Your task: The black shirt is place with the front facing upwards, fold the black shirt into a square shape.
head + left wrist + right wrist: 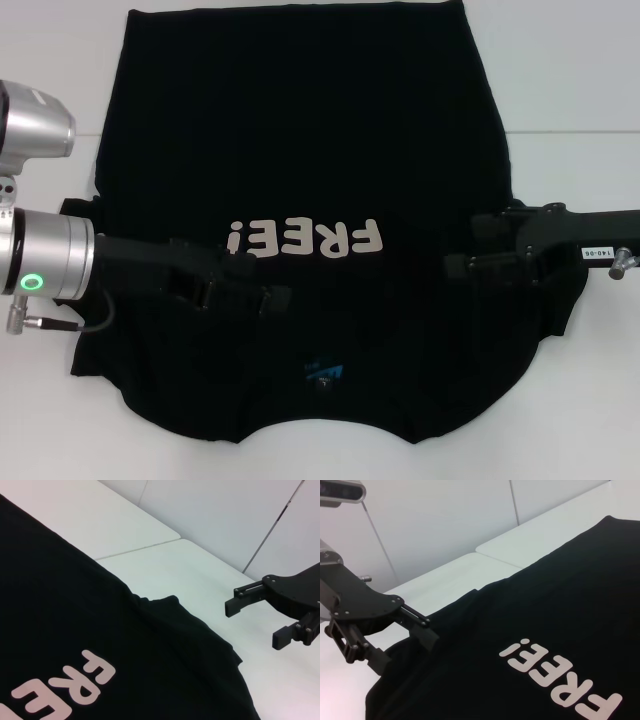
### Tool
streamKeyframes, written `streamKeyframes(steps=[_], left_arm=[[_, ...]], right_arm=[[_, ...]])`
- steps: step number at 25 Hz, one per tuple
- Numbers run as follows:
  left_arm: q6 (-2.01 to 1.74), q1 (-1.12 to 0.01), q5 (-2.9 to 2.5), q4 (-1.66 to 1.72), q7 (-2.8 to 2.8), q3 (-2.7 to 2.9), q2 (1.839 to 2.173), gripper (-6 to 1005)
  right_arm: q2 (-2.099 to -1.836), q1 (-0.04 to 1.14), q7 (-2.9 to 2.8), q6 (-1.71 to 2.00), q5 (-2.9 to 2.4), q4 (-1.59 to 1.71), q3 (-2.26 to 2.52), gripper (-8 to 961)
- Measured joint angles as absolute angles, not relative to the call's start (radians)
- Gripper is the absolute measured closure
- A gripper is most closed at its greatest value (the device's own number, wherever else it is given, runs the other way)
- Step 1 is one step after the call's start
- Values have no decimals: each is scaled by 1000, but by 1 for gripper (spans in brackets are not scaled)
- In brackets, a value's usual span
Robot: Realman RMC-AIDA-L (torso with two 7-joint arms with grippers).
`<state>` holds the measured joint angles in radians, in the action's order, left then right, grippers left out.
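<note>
Two end effectors are hanging over the shirt, one per side. The left end effector (235,285) sits over the shirt's body just near of the lettering; the right wrist view shows its fingers (422,630) spread apart with nothing between them, over the black cloth. The right end effector (470,245) is over the right sleeve, and the left wrist view shows its jaws apart too, empty, above bare white. So both are released, gripping nothing as far as I can see.

The black shirt (300,150) lies front up and mostly flat across the white surface (580,80), collar at the near edge with a small blue neck label (325,372), hem at the far edge. The cream "FREE!" lettering (305,240) reads upside down from the robot's side.

What could go wrong, I reckon: it's thin, floppy cloth, so a pinch could easily catch only the top layer and the back panel would lag, giving a crooked fold. If the two sides lift unevenly, the fabric will skew and the square ends up lopsided. Both sleeves already look a bit bunched and wrinkled at their edges, which could carry into the fold. Black fingers over black cloth also make the sleeve edge hard to judge. The surface looks smooth, so the shirt may slide rather than fold.
</note>
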<state>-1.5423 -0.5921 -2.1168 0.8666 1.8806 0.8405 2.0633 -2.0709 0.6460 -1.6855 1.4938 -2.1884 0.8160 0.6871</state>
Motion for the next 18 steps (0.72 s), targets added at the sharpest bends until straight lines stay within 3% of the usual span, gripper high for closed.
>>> streamKeyframes(steps=[15,18], left_arm=[[-1546,-589,-2116,864,1902,813,2066,92],[-1547,-585,-2115,865,1977,733,2060,92]], right_arm=[[-2070,649,-1717,1490,-2185,816,679,39],[-2060,665,-1818,1468,-2183,816,675,39]])
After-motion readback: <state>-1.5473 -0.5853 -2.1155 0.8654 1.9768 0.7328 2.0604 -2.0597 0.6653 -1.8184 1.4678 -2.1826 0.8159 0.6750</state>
